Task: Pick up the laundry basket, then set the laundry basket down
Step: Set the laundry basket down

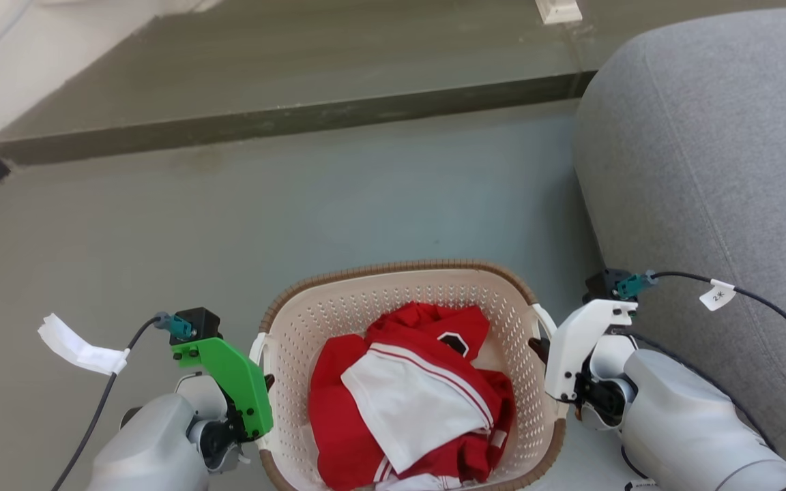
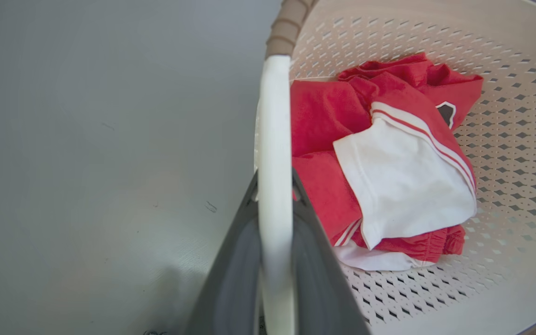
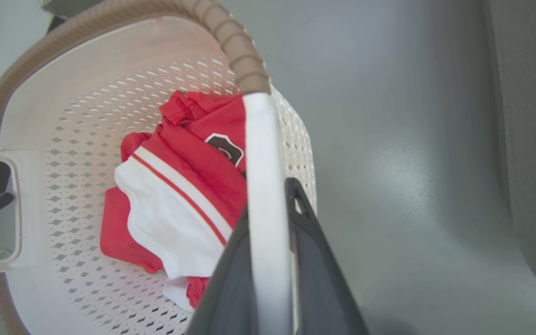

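Sofa (image 1: 707,136): grey, just outside the right end effector (image 3: 268,195).
Laundry basket (image 1: 400,267): between the two end effectors, touching both.
Clothes (image 1: 406,382): red and white, heaped inside the laundry basket.
Left end effector (image 2: 275,181): clenched on the laundry basket's left side.
Right end effector: clenched on the laundry basket's right side.

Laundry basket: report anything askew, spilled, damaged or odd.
Nothing stands out. The laundry basket looks level and intact, with the left gripper shut on its left handle and the right gripper shut on its right handle. The red-and-white clothes lie crumpled inside, none hanging over the rim.
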Tool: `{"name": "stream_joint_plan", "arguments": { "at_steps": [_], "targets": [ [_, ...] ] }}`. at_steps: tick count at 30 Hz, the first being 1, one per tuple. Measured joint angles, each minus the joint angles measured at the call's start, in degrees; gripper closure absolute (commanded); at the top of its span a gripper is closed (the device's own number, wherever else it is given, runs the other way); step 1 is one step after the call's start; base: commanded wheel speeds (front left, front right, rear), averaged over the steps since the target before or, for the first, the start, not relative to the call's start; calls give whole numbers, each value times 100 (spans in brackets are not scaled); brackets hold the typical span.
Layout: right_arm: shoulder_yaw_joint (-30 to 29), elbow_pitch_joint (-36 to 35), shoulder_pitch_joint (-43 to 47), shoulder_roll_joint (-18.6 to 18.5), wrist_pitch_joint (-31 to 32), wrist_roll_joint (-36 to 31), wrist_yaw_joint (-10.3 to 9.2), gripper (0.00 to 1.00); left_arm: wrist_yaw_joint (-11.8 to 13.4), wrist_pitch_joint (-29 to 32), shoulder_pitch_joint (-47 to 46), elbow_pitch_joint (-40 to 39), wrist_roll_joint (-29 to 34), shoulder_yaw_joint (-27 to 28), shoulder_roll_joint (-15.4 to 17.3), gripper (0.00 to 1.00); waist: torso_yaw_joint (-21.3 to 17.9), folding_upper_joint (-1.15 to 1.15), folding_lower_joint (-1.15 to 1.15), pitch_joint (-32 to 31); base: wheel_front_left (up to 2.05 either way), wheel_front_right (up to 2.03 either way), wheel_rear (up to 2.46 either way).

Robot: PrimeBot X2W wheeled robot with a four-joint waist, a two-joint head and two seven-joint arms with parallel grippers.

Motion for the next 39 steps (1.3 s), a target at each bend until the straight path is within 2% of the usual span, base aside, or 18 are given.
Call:
{"name": "stream_joint_plan", "arguments": {
  "at_steps": [39],
  "targets": [
    [-47,147,-1240,2,-1327,-62,1,100,0,-1088,-1102,-422,-15,110,192,100,31,0,1,2482,0,0,0]
  ]
}}
